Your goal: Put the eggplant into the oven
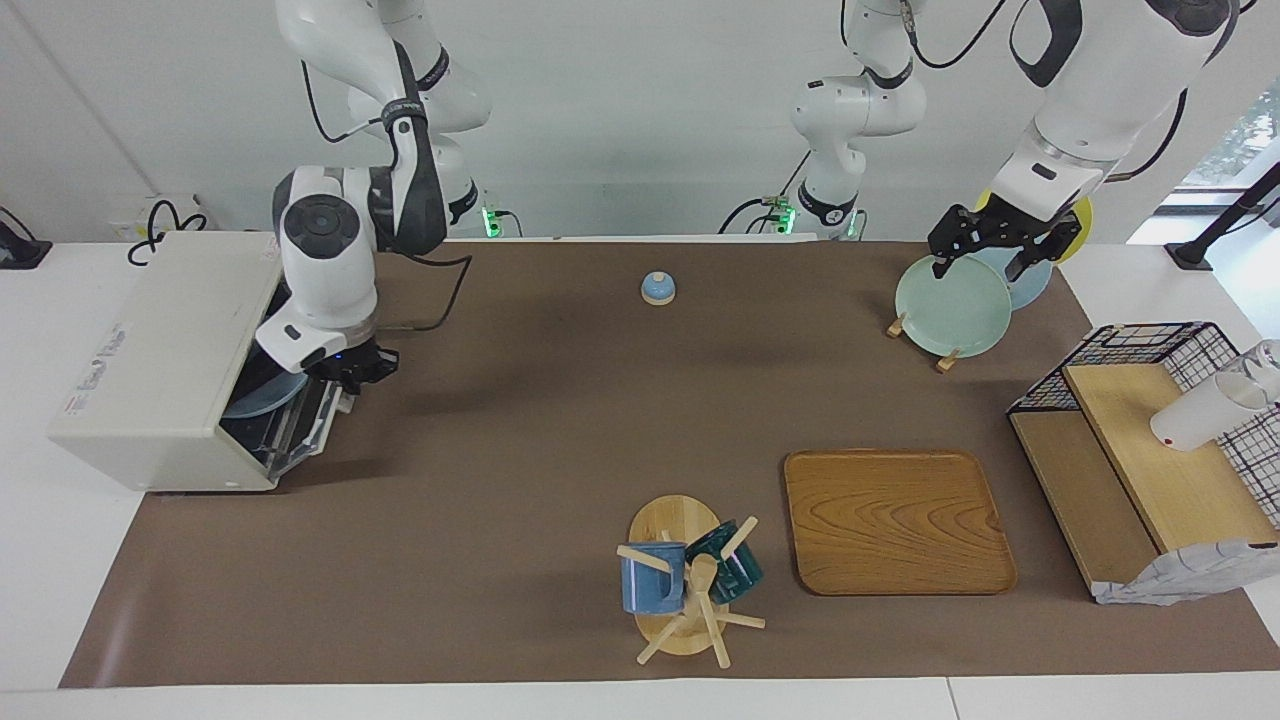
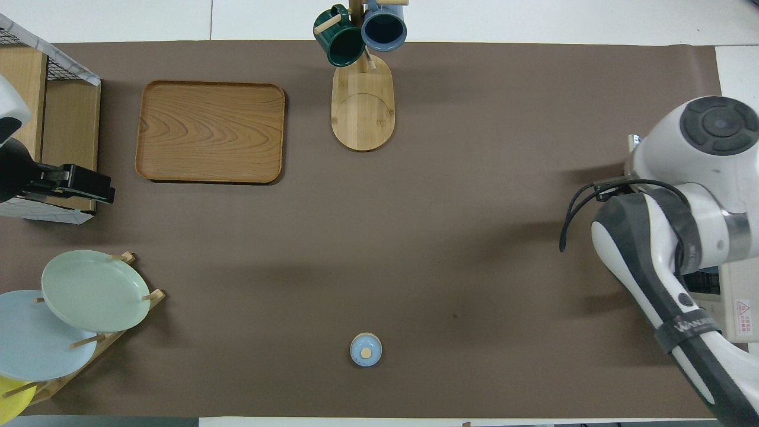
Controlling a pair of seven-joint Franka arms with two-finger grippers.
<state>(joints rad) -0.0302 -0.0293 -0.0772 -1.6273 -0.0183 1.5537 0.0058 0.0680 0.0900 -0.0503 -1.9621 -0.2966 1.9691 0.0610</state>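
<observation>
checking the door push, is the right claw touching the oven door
Touching: in the facing view the right claw sits against the oven door's raised top edge.
</observation>
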